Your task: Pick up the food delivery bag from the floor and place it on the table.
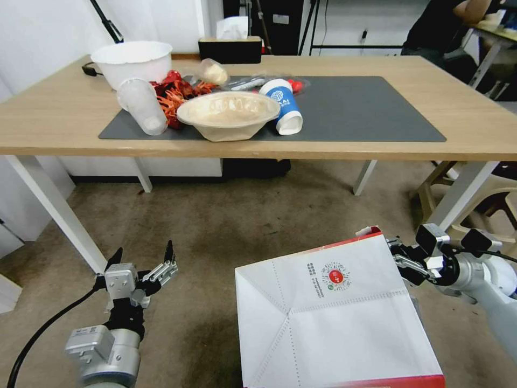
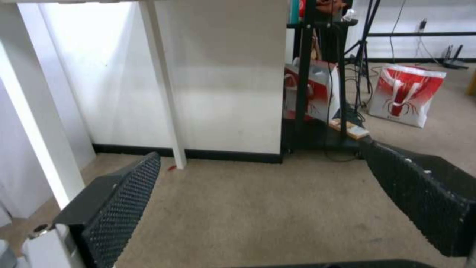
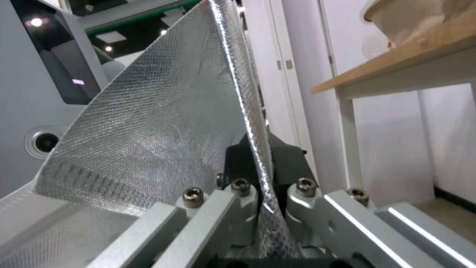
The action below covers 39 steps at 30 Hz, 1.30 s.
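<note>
At right gripper (image 1: 399, 262): clamped on the food delivery bag (image 1: 334, 318) by its foil-lined edge, above the floor (image 1: 215, 226).
Bag print: red round logo, QR code.
Left gripper (image 1: 144, 257): fingers apart, holding nothing.
Beyond: table (image 1: 474, 124); blue-and-white cup (image 1: 284, 105), lettering unreadable.

The food delivery bag (image 1: 334, 318) is matt white paper, creased along its folds, with a glossy red edge; its lining (image 3: 163, 123) is shiny, finely embossed silver foil. The tabletop (image 1: 59, 116) is smooth pale wood under a matt dark grey mat (image 1: 366, 110). The floor (image 1: 226, 215) is rough, stained carpet. The left gripper's (image 2: 258, 186) fingers (image 2: 121, 203) carry dimpled black pads.
</note>
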Tool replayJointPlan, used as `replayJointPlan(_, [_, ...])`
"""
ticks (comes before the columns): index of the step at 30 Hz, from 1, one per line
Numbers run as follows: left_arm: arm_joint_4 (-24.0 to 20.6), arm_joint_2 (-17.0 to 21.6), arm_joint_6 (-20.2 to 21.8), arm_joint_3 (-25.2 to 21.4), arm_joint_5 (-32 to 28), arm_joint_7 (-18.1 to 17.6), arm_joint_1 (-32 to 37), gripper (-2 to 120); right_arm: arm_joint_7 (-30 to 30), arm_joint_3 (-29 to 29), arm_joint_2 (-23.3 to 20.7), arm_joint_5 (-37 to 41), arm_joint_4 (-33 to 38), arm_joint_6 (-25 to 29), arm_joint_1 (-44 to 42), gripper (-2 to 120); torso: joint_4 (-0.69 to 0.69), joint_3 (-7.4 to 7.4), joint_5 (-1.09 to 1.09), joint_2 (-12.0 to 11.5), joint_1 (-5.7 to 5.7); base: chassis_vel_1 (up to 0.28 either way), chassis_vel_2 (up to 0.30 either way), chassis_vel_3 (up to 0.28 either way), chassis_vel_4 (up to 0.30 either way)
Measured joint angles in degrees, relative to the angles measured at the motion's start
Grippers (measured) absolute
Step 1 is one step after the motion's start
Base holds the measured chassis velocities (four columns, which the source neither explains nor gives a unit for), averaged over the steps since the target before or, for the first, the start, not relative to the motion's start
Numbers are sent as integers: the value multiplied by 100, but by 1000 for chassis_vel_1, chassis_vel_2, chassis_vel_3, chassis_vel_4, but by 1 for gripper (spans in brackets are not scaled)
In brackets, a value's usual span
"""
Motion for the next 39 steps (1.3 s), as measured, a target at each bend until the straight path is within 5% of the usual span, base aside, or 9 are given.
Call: replayJointPlan(39, [-45,-31,-26,13,84,26,37,100,34,45,2,1,82,40,-84,0,0,586,0,888,305,0,0,0,0])
